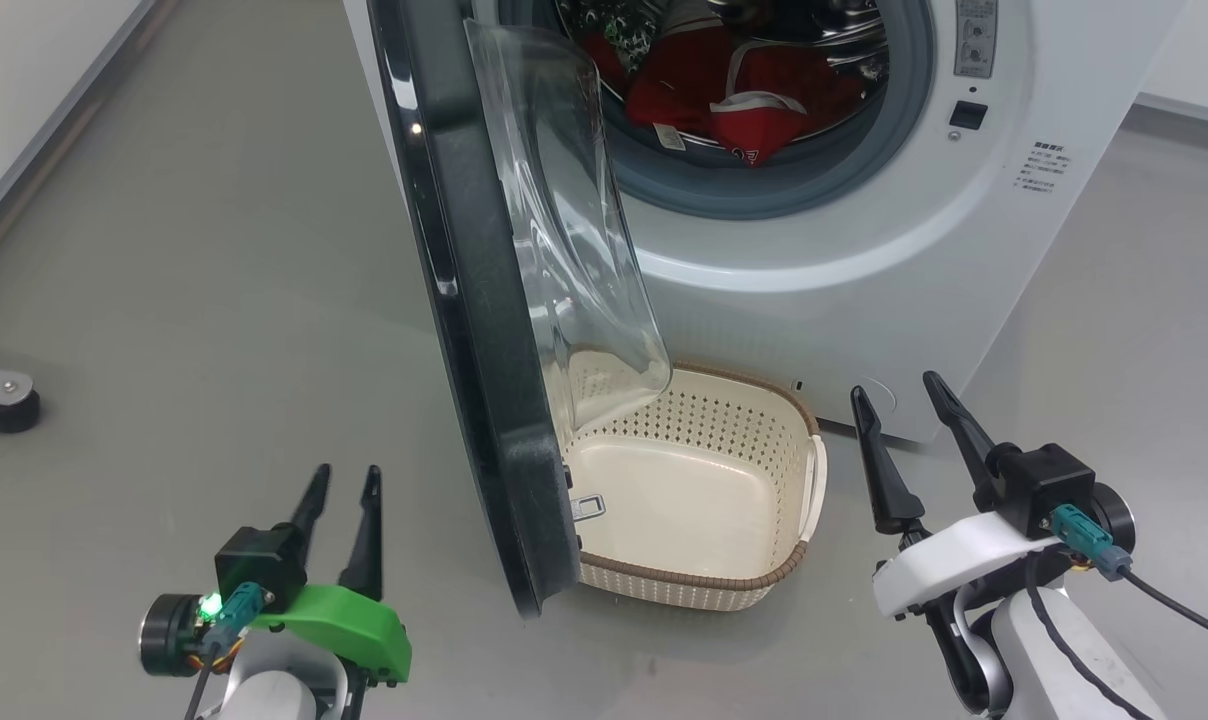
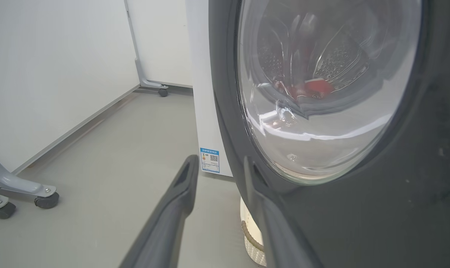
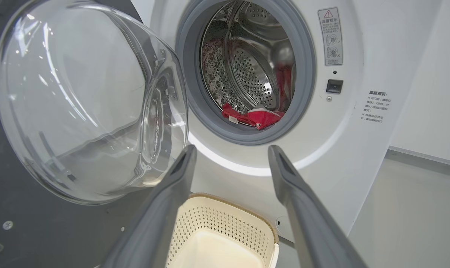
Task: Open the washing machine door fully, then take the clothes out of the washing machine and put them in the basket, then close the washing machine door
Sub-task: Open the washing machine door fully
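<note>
— Where does the washing machine door (image 1: pixel 464 300) stand?
— Swung out, edge-on in the head view. Its wide glossy black rim runs from twelve o'clock down to six. The clear glass bowl (image 1: pixel 574 230) bulges from it toward three o'clock, smooth and rounded.
— And the washing machine (image 1: pixel 864 250) itself?
— White, with a curved front, at one o'clock. A grey rubber gasket (image 1: pixel 764 195) rings the mouth, and behind it the perforated steel drum (image 3: pixel 254 74) shines.
— The clothes (image 1: pixel 754 110)?
— In the drum, heaped low at its six o'clock: crumpled bright red fabric with white trim and a small white label.
— The basket (image 1: pixel 724 590)?
— On the grey floor (image 1: pixel 164 250) right before the machine, at five o'clock from the view's centre. It is cream plastic, rectangular with rounded corners, with diamond-holed walls and a brown woven-look rim. The door's rim hides its nine o'clock side.
— The tools?
— The left gripper (image 1: pixel 348 470) is at seven o'clock, its long dark tapered fingers parted and gripping nothing, near the door's outer face. The right gripper (image 1: pixel 894 385) is at four o'clock, fingers spread wider and likewise empty, pointing toward the machine's front, apart from the basket
</note>
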